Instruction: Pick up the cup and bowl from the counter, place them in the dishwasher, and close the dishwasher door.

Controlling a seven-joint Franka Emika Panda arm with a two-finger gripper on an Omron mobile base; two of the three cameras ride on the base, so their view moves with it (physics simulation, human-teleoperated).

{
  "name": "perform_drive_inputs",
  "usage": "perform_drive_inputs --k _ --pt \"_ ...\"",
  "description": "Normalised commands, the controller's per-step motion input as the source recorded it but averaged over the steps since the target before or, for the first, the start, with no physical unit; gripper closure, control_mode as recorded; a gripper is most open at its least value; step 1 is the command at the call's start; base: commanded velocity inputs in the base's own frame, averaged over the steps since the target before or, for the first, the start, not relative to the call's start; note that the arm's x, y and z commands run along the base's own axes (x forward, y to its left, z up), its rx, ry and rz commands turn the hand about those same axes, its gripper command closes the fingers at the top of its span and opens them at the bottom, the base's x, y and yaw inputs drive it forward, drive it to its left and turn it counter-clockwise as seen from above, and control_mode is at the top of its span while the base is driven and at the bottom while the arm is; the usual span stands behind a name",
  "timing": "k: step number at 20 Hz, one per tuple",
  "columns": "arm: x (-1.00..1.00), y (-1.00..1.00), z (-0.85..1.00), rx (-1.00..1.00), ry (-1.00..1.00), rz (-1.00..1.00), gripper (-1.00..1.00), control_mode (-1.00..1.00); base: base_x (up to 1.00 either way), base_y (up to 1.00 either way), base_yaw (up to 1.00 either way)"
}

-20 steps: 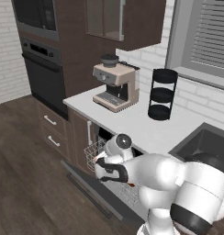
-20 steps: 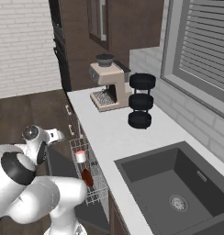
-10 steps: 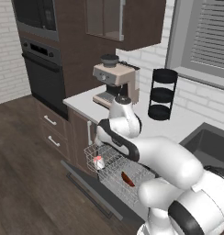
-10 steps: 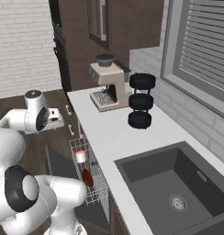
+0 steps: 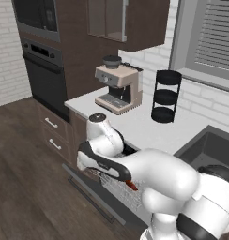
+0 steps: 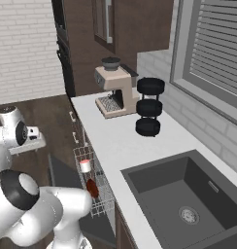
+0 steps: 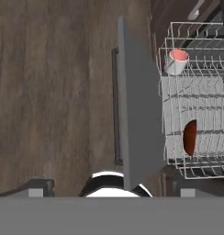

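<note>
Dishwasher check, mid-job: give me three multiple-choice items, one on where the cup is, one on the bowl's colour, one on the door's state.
1. Where is the cup?
A. In the rack
B. On the counter
C. In the sink

2. What colour is the bowl?
A. Blue
B. Dark red-brown
C. Green

3. How does the dishwasher door stand?
A. Shut
B. Open, rack pulled out
C. Taken off

Answers:
1 A: the cup stands among the wires of the rack, not on the counter.
2 B: the bowl shows dark red-brown on edge in the rack.
3 B: the door hangs out over the floor, with the rack drawn out above it.
</note>
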Motion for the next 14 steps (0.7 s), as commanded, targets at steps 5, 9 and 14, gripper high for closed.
perform_drive_inputs --k 5,9,14 --pt "-0.11 0.72 -0.97 -0.23 -0.11 0.0 -1.0 -1.0 0.0 0.0 0.0" --pt "-0.01 0.45 -0.97 -0.24 -0.12 -0.01 -1.0 -1.0 0.0 0.0 0.0" --pt "0.02 0.15 -0.59 -0.16 -0.04 -0.01 -1.0 -1.0 0.0 0.0 0.0"
